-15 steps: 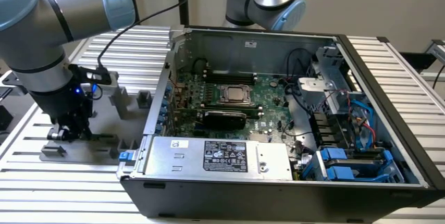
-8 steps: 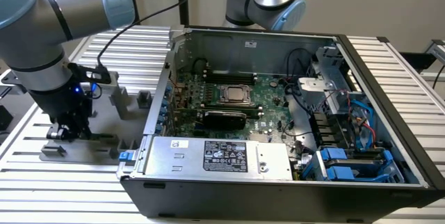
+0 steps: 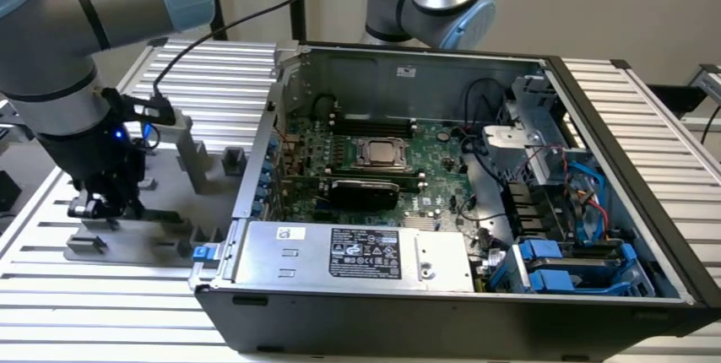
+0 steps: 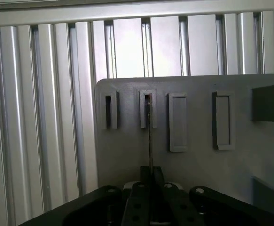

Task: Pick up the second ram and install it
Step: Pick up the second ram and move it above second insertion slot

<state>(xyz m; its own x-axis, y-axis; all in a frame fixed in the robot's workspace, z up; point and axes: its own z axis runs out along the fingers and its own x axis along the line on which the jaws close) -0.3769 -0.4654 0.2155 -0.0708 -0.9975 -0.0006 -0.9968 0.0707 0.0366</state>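
Observation:
The second ram (image 4: 150, 136) shows edge-on in the wrist view as a thin dark strip. It runs from a slotted holder (image 4: 147, 109) on the grey fixture plate (image 4: 202, 165) back between my fingers. My gripper (image 4: 152, 178) is shut on it. In the exterior view my gripper (image 3: 104, 208) points down over the grey fixture plate (image 3: 152, 232), at the exterior view's left, outside the open computer case (image 3: 451, 304). Inside the case lie the green motherboard (image 3: 437, 159), the CPU socket (image 3: 381, 154) and the long black memory slots (image 3: 372, 118) behind it.
The fixture plate carries upright grey blocks (image 3: 194, 165) and several rectangular pockets (image 4: 177, 121). A ribbed aluminium table (image 3: 101, 304) surrounds everything. A power supply (image 3: 360, 253) and blue drive bays (image 3: 569, 270) fill the case front. A second arm (image 3: 434, 0) stands behind the case.

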